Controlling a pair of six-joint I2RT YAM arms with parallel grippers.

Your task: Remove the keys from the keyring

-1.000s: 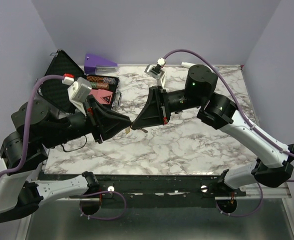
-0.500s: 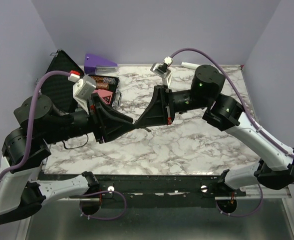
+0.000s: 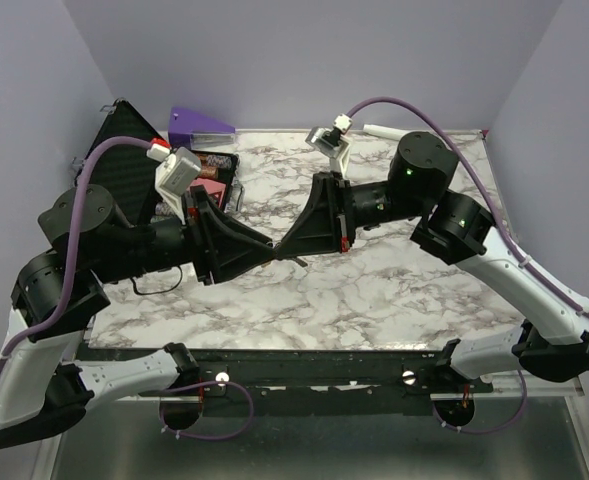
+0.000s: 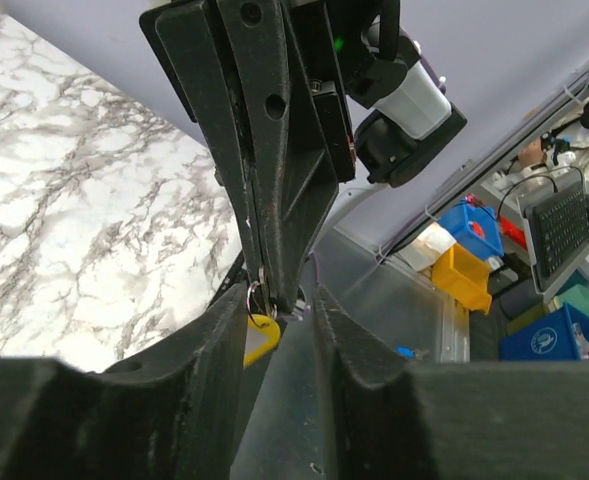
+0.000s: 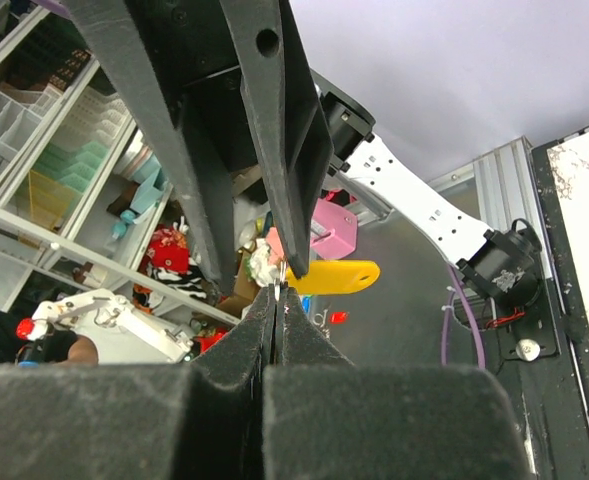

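Between the meeting fingertips, above the middle of the marble table (image 3: 374,285), sit the keys (image 4: 261,340): a tiny bunch with a yellow tag hanging from a thin metal ring (image 4: 257,297). In the right wrist view the tag sticks out toward 3 o'clock from the pinch point. In the top view the bunch is almost wholly hidden by the fingers.

The right gripper (image 5: 277,300) has its fingers pressed flat together, with no gap showing, and nips a thin sliver of metal from the bunch at the very tip. The left gripper (image 4: 277,300) shows a narrow gap between its fingers. The ring lies against the inner face of one finger, the tag hangs in the gap, and the tip of the right gripper reaches into it from 12 o'clock. I cannot tell whether the left fingers press on anything.

In the top view the two grippers point at each other tip to tip, the left arm coming in from 9 o'clock and the right from 3 o'clock.

At 10 o'clock on the table a black case (image 3: 124,150) lies open with its lid tilted back. Its tray holds brown and pink items (image 3: 202,168) too small to identify. A purple wedge (image 3: 199,125) sits just behind the case at 11 o'clock. A white cylinder (image 3: 379,130) lies at the far edge at 1 o'clock.
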